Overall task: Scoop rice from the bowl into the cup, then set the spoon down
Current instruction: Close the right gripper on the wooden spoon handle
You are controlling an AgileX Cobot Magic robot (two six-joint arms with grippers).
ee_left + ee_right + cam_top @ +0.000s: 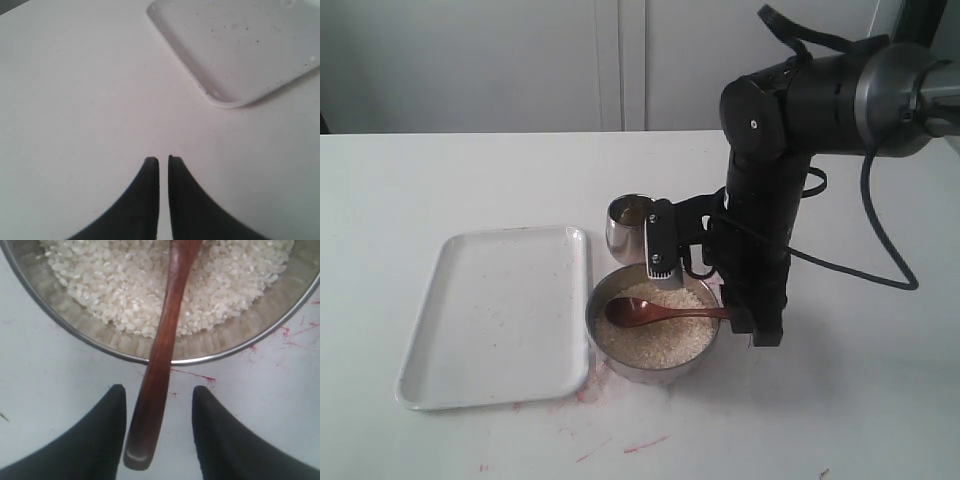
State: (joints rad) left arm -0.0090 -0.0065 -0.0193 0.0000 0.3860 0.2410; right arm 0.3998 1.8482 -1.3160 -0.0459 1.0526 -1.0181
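Scene: a steel bowl [595, 318] heaped with rice [655, 342] sits on a white table [840, 400]. It is just beside a white tray [500, 310], and the small steel cup [625, 225] stands close behind it.
Spoon: the dark wooden spoon [660, 313] lies with its head on the rice, and its handle runs out over the rim toward the right arm.
Right gripper: the right gripper [159, 390] is partly open, one jaw on either side of the handle's end. Neither jaw appears to press the wood, though one finger [107, 430] is close enough that contact is hard to rule out.
Left gripper: the left gripper [163, 159] is drawn nearly together and holds nothing, over bare table near a tray corner.
Handling: the spoon looks light and stiff, but its gloss may make it slippery. A square pinch on the slender handle near its end seems best, so a loaded head does not roll. The rice is loose and likely to spill at the cup's narrow mouth.
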